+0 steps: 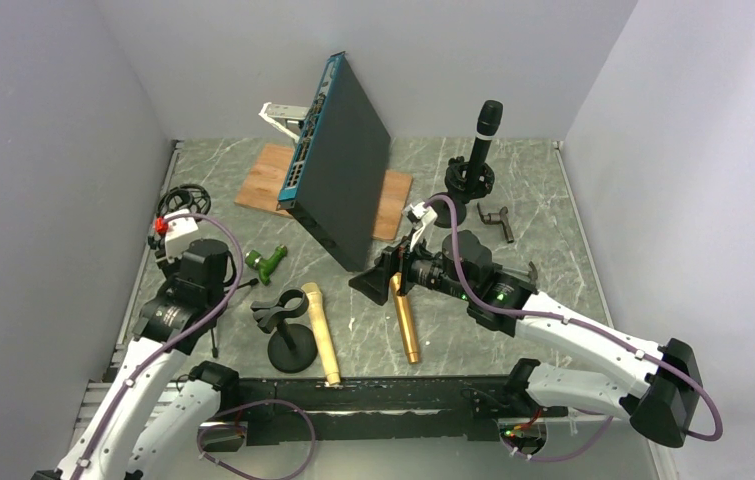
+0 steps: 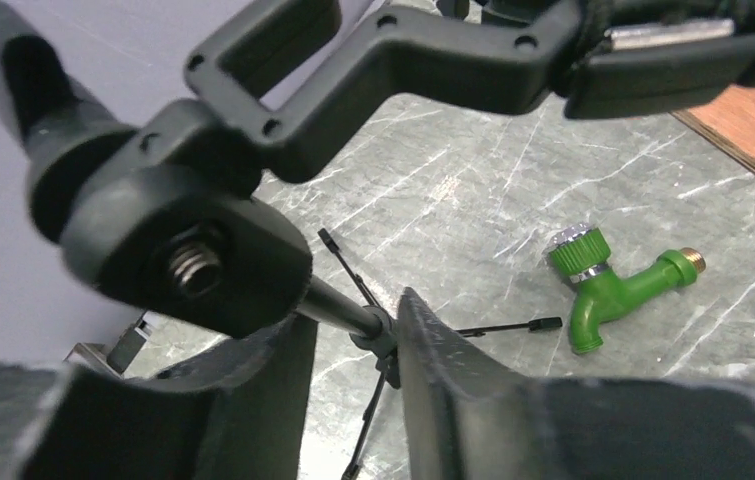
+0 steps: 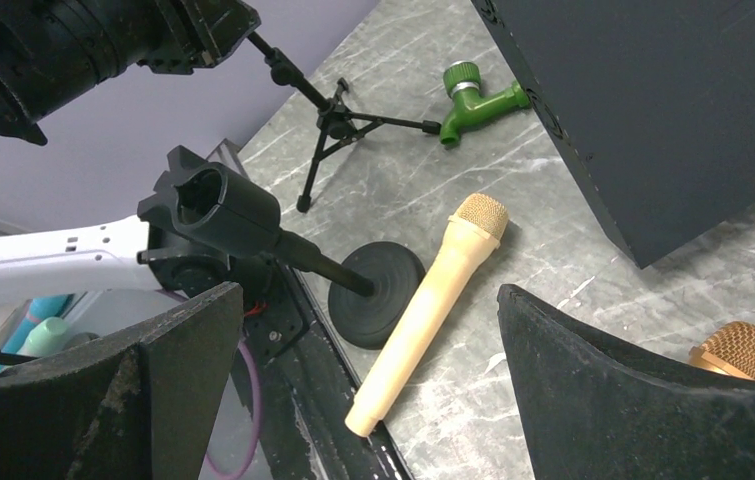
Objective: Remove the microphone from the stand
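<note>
Green plastic tap [image 1: 271, 262] near left edge; dark network switch [image 1: 338, 158] tilted over wooden board [image 1: 271, 175] toward far edge.

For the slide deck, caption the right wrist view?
Open right gripper faces cream microphone lying beside round-based black stand.

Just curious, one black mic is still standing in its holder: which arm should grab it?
Right. The right gripper is open, empty and nearer the black microphone; the left gripper sits at the tripod on the left.
</note>
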